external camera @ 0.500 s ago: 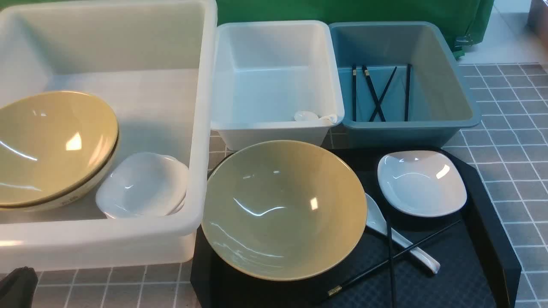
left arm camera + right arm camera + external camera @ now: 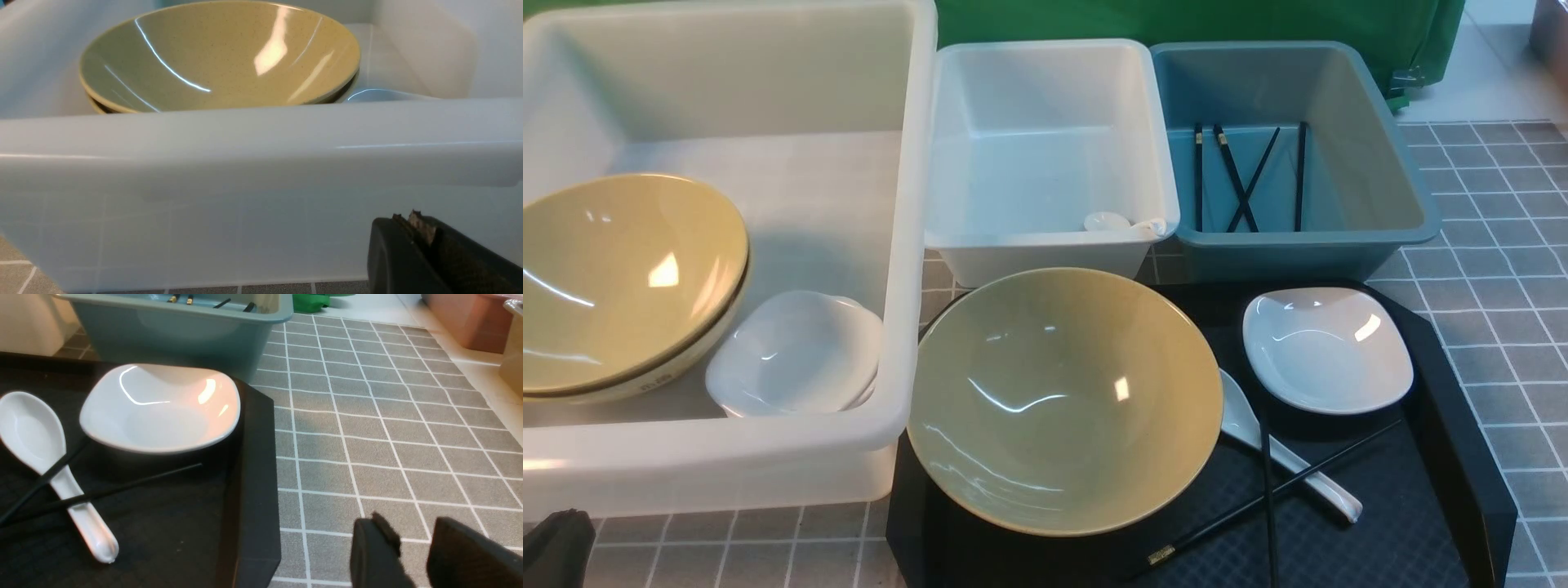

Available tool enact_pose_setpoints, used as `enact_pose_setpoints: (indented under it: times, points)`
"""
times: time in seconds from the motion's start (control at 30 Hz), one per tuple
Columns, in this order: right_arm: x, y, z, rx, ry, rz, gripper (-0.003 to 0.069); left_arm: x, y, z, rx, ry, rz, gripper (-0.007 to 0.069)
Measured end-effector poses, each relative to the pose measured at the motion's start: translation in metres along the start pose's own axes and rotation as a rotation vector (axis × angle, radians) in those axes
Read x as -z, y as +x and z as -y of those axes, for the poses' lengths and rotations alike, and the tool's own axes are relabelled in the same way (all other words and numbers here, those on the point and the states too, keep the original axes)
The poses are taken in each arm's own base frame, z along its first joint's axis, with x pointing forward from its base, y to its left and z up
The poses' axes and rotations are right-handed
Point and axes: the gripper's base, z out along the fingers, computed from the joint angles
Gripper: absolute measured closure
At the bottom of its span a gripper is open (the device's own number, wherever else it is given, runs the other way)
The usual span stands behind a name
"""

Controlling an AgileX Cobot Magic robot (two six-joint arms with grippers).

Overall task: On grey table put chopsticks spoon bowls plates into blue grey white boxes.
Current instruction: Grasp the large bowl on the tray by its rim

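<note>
Though unseen frontally, right pincer (image 2: 412, 531) gapes.

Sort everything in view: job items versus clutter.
Job:
bowl, plate, spoon, chopsticks, all unsorted
stacked bowls
big box, white box, blue box
table

Lying about:
black tray
green cloth

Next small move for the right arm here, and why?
Probably swing the right gripper over the black tray toward the chopsticks: it hangs open and empty above the grey table, and those sticks lie across the spoon, so they likely should come off first.
</note>
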Motion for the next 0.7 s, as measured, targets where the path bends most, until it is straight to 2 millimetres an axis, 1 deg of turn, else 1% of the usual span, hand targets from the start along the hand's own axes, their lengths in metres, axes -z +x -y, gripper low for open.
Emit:
enact_pose_setpoints:
  times: [0.7]
  points:
    - [0.0,0.0,0.0,0.0,0.0,0.0,0.0421,0.0,0.0,-0.0002,-0.007,-0.002,0.0,0.0633]
